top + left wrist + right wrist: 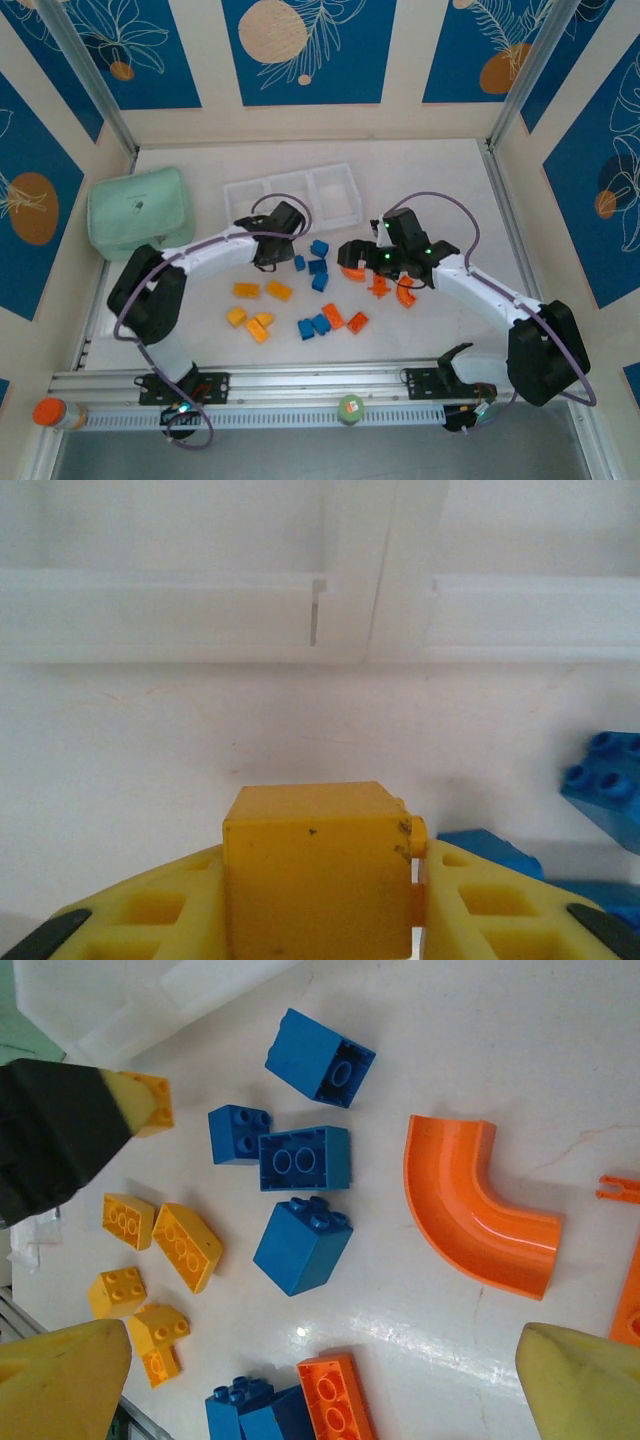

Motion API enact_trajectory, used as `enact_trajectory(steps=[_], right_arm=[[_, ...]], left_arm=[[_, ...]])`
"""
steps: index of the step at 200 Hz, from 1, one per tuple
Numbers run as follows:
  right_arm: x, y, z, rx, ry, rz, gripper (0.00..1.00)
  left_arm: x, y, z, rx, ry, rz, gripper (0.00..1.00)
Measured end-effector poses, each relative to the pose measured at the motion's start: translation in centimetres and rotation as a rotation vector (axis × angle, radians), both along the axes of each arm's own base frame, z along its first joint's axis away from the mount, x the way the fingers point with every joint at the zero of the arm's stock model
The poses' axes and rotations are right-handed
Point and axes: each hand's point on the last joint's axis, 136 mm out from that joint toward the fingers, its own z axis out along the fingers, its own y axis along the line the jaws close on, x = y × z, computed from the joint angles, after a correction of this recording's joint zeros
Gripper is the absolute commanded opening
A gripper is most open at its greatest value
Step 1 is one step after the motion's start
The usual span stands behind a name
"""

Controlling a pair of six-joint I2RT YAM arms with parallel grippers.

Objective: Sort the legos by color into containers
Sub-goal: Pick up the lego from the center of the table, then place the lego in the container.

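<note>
My left gripper [318, 875] is clamped on a yellow brick [315, 850], just in front of the tray [150, 620] and facing its front wall. My right gripper [320, 1345] hangs wide open, holding nothing, over the loose pile further out from the tray.

My main worry is the grip. A stud on the brick's side [418, 830] sits against one finger, so the pinch may be uneven and the brick could twist or drop on the way up. The tray wall is also right ahead. If I carry the brick in low it will hit that wall and shove the tray, or catch on the rim. The arms are close too: the left gripper sits just beside the blue bricks [300, 1245] under my right one, so two moves at once could clash. The blues lie touching, with an orange arch [470, 1210] near them. A wide grab there could take two bricks or scatter them.

I cannot tell whether the yellow brick is off the table, because its underside is cut off. From the wrist I see the tray's wall but only part of its inside, so I cannot check from there all that the compartments hold. From above, the left arm covers the brick and the right arm covers part of the orange pieces. Both right fingertips run off the frame.
</note>
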Motion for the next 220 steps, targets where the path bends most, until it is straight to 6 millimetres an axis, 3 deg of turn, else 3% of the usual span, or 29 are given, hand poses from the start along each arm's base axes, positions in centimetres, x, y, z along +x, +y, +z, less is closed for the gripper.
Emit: enact_trajectory(steps=[43, 89, 139, 177, 220], right_arm=[[0.7, 1.5, 0.9, -0.006, -0.019, 0.046, 0.99], [1.1, 2.2, 0.7, -0.009, -0.014, 0.059, 0.99], [1.7, 2.5, 0.6, -0.007, -0.016, 0.052, 0.99], [2.3, 2.9, 0.8, -0.004, -0.020, 0.051, 0.99], [2.6, 3.1, 1.2, -0.003, -0.025, 0.054, 0.99]], left_arm=[[0.1, 1.2, 3.8, -0.011, -0.044, -0.022, 0.32], [4.7, 2.8, 6.7, -0.005, -0.090, 0.015, 0.30], [8.7, 6.6, 3.7, 0.048, -0.042, 0.096, 0.31], [11.9, 7.3, 2.2, 0.080, -0.025, 0.090, 0.51], [12.6, 7.1, 2.6, 0.097, -0.035, 0.049, 0.64]])
